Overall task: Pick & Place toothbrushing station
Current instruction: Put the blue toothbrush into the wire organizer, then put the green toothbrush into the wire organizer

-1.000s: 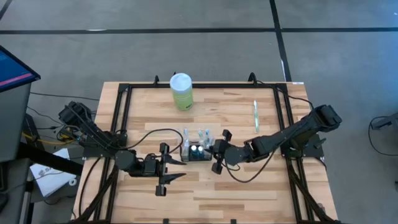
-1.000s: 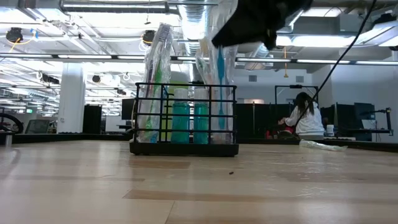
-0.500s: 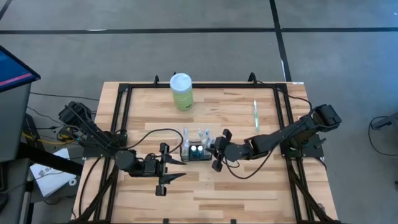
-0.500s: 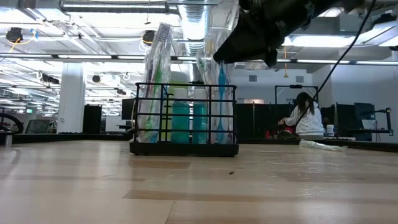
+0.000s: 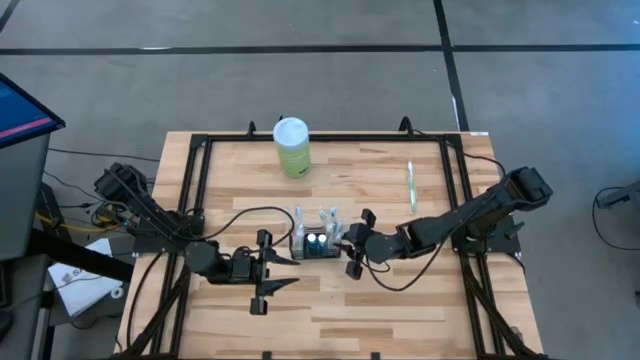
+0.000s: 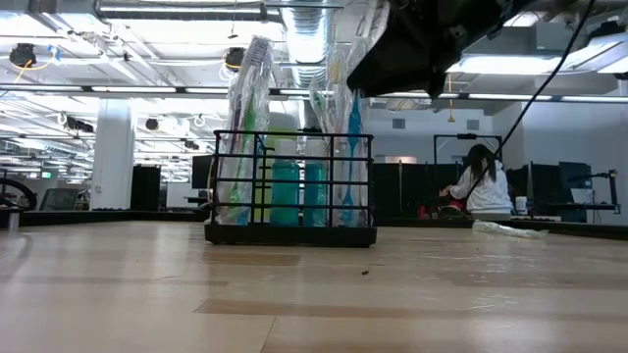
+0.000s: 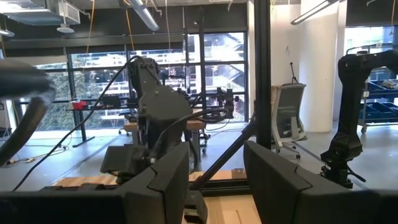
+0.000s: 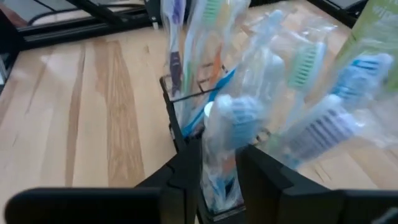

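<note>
The toothbrushing station (image 5: 314, 244), a small black wire caddy, stands on its base mid-table, full of wrapped toothbrushes and teal tubes. It also shows in the low view (image 6: 289, 186) and the right wrist view (image 8: 176, 118). My right gripper (image 5: 343, 243) is at the caddy's right end, at the height of the brush tops (image 6: 359, 86). It is opening beside one wrapped toothbrush (image 8: 231, 119). My left gripper (image 5: 290, 270) waits open and empty, near-left of the caddy (image 7: 216, 180). My right gripper holds nothing between its two fingers; the narrow gap between them is widening. The fingers come from the table's right, slanting down, above the caddy's rim. The brush stands upright, its lower end in the caddy.
A pale green bottle with a white cap (image 5: 292, 146) stands at the far edge. A loose wrapped toothbrush (image 5: 410, 186) lies at the far right. A black frame (image 5: 200, 190) borders the table. A person sits in the room behind (image 6: 481, 186).
My right gripper has come down a little onto the brush tops at the caddy's right end, then shifted slightly toward the table's right edge. The caddy has stayed where it was.
</note>
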### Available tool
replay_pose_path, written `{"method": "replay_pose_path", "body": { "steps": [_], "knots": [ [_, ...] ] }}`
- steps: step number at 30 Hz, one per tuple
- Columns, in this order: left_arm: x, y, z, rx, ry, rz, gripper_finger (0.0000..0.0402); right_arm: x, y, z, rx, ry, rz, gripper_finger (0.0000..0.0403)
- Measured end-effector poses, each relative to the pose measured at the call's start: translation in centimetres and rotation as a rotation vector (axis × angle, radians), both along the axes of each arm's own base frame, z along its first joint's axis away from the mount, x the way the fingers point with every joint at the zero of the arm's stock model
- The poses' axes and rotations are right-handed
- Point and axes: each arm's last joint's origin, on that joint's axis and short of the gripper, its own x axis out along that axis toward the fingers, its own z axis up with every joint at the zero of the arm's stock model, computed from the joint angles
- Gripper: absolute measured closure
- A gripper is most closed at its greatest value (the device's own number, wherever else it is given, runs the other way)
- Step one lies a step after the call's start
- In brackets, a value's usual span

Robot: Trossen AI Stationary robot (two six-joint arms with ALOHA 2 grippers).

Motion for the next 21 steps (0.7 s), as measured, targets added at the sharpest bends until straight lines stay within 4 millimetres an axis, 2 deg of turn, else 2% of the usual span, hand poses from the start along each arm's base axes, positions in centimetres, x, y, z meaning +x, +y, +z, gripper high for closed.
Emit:
{"method": "replay_pose_path", "body": {
  "steps": [11,16,21],
  "knots": [
    [0.0,0.0,0.0,-0.003,0.001,-0.002,0.0258,-3.7,0.8,2.8,-0.007,0.031,-0.028,0.0311],
    [0.0,0.0,0.0,-0.002,0.001,-0.002,0.0257,-5.9,0.0,2.6,0.081,0.138,-0.153,0.0311],
    [0.0,0.0,0.0,-0.002,0.001,-0.004,0.0258,-7.8,-1.6,2.0,0.061,0.235,-0.36,0.0311]
  ]
}}
